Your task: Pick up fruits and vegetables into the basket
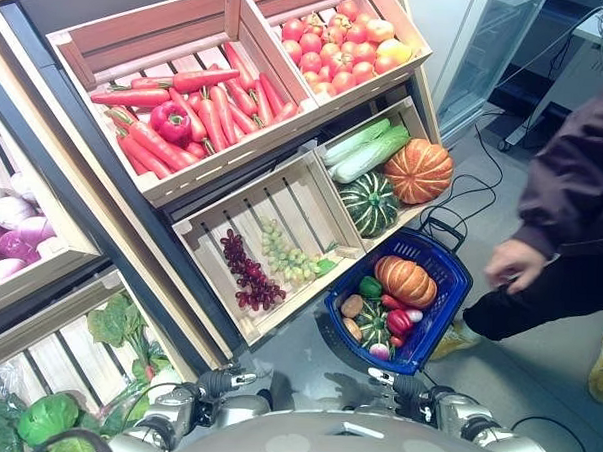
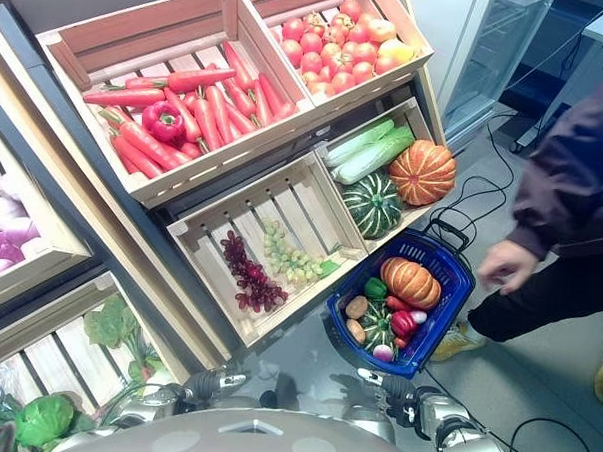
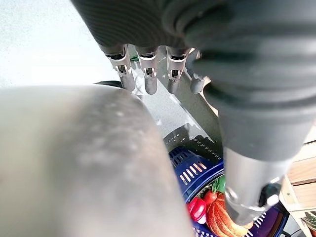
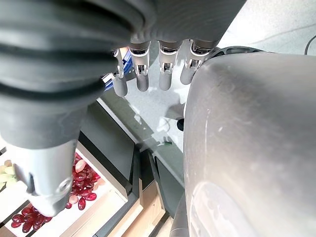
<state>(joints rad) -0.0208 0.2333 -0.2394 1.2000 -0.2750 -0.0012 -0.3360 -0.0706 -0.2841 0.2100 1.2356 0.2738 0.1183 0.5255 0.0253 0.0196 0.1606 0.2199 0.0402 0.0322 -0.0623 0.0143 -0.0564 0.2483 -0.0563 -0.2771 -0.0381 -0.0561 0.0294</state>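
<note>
The blue basket (image 1: pixel 449 293) stands on the floor in front of the shelf, its black handle folded back. It holds an orange pumpkin (image 1: pixel 405 280), a striped green squash (image 1: pixel 376 334), a potato (image 1: pixel 352 306), a red pepper (image 1: pixel 399 321) and a green pepper (image 1: pixel 370 287). My left hand (image 3: pixel 148 79) hangs low near my body, fingers straight and empty, with the basket (image 3: pixel 192 170) past them. My right hand (image 4: pixel 165 74) hangs the same way with nothing in it, and red grapes (image 4: pixel 84 182) show below its thumb.
Wooden crates hold carrots (image 1: pixel 211 112) with a red pepper (image 1: pixel 171 120), red fruit (image 1: pixel 340 43), red grapes (image 1: pixel 249 274), green grapes (image 1: pixel 285 253), a pumpkin (image 1: pixel 419 171), a striped squash (image 1: pixel 370 202) and leafy greens (image 1: pixel 48 415). A person's hand (image 1: pixel 513 263) hovers right of the basket.
</note>
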